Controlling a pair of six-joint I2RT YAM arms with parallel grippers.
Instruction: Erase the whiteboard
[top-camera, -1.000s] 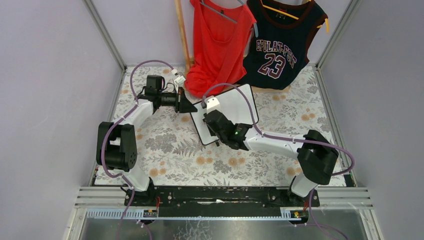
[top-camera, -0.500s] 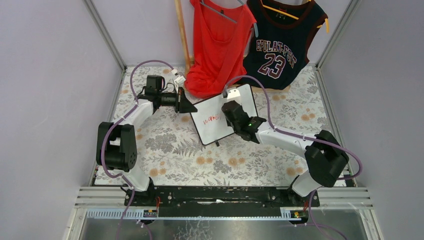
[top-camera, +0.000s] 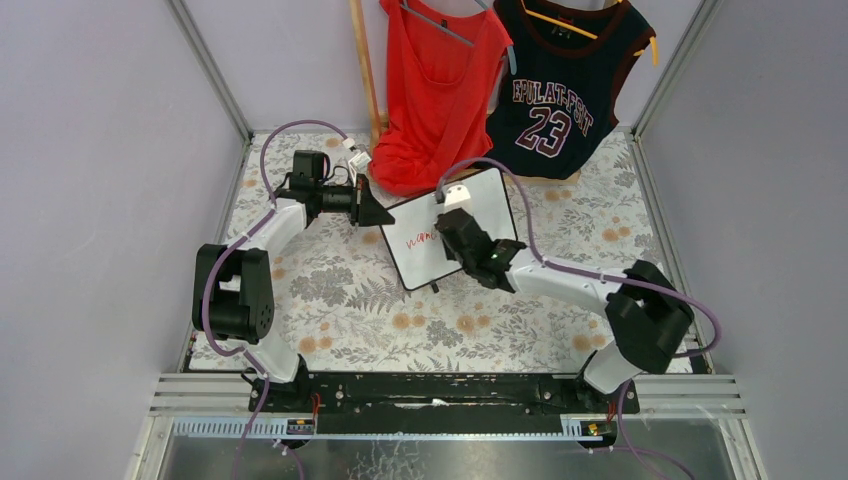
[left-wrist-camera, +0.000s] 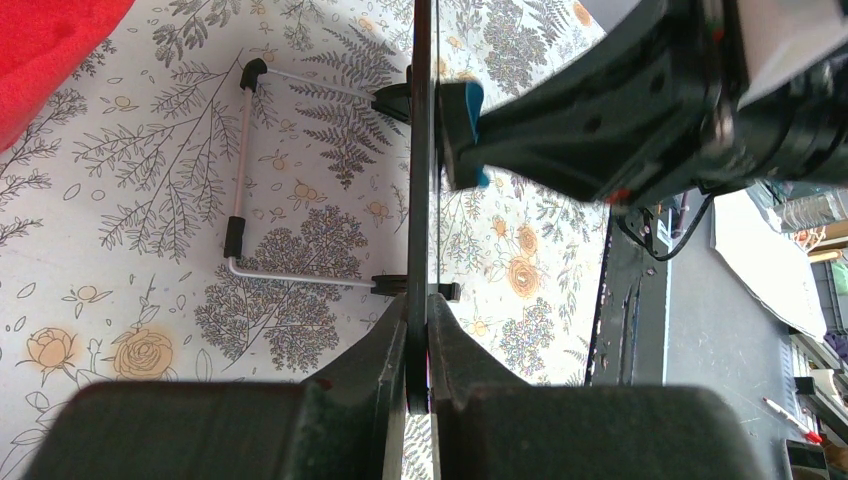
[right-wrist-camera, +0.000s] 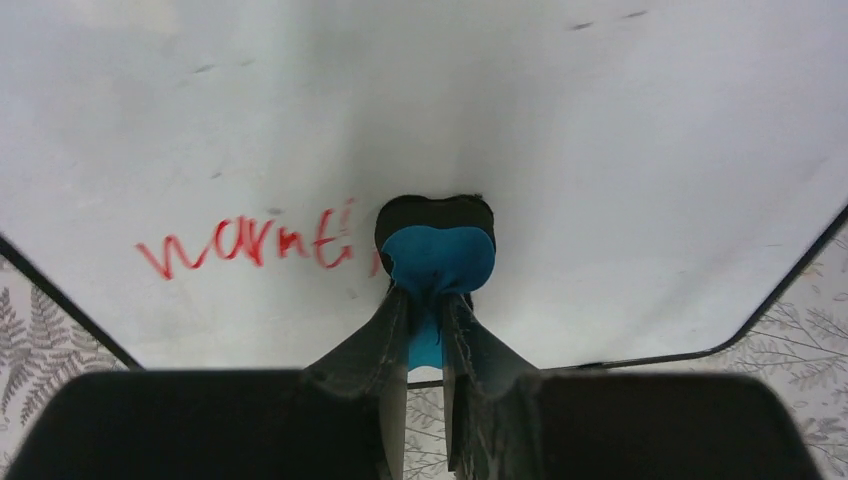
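Observation:
The whiteboard (top-camera: 485, 200) stands tilted on the floral cloth, with red handwriting (top-camera: 420, 240) on its left half. My left gripper (top-camera: 384, 214) is shut on the board's left edge. The left wrist view shows the board edge-on (left-wrist-camera: 421, 150) between the left gripper (left-wrist-camera: 418, 310) jaws. My right gripper (top-camera: 452, 226) is shut on a blue eraser and presses it against the board face. In the right wrist view the eraser (right-wrist-camera: 437, 258) sits just right of the red writing (right-wrist-camera: 245, 245), held by the right gripper (right-wrist-camera: 425, 300) against the whiteboard (right-wrist-camera: 620, 150).
A red shirt (top-camera: 440, 90) and a dark jersey (top-camera: 560, 95) hang at the back, next to a wooden pole (top-camera: 366, 70). The board's wire stand (left-wrist-camera: 238, 180) rests on the cloth behind it. Metal frame posts (top-camera: 210, 70) line the sides.
The right gripper with the eraser swept from the board's left part up to the right, uncovering the red writing, then came back a little to the left. The left arm has not moved.

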